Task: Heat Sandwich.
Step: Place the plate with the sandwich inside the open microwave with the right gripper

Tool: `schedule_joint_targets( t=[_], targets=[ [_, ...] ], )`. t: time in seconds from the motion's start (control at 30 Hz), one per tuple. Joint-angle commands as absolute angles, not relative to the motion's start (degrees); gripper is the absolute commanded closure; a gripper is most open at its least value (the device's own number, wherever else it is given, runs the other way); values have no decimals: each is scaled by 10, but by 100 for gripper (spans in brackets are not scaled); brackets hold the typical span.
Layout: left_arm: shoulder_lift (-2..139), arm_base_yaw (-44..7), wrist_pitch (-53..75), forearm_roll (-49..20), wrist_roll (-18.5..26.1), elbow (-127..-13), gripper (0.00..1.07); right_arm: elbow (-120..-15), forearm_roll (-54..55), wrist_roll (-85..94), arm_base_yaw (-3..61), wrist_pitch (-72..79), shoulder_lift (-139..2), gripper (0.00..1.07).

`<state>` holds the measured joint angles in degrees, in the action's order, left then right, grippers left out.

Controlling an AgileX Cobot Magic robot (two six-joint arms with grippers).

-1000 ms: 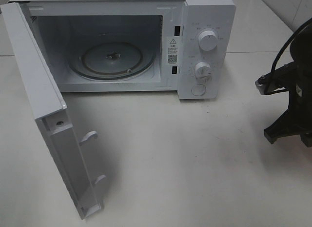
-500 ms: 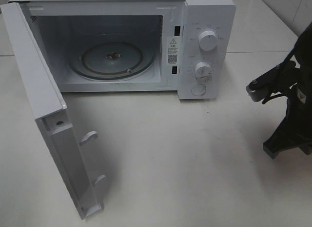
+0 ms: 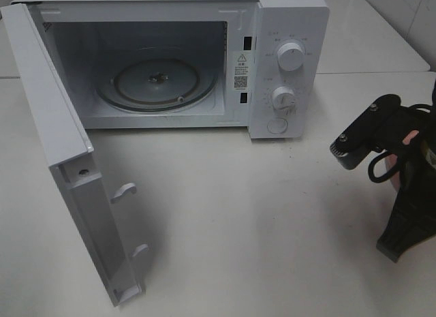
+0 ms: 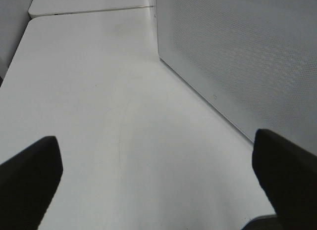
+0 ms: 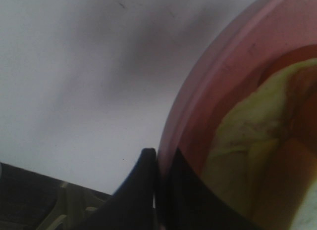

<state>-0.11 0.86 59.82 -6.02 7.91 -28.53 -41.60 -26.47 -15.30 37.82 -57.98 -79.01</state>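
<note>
Kitchen-type setup — microwave (image 3: 170,44), wht table (image 3: 259,221).

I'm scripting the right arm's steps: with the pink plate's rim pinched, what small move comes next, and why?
Probably carry the pink plate level toward the microwave: the right gripper is shut on its rim, the sandwich sits on it, the door stands open and the turntable is bare.

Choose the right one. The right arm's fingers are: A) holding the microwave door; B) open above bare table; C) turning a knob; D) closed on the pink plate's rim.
D: the right wrist view shows the fingers pinching the rim of the pink plate, which carries the sandwich.
</note>
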Motion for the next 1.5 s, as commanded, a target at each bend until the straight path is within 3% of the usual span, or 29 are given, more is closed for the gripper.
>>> schedule_joint_targets(
  t=[0.03,0.83,1.5],
  targets=[
    [-1,10,591,-62,75,-285,5,-413,-276,-138,406,-596,-777,107],
    [-1,10,591,-62,75,-285,5,-413,-265,0,557,-590,-767,107],
    [-1,10,591,-62,75,-285,5,-413,-264,219,568,-537,-767,107]
  ],
)
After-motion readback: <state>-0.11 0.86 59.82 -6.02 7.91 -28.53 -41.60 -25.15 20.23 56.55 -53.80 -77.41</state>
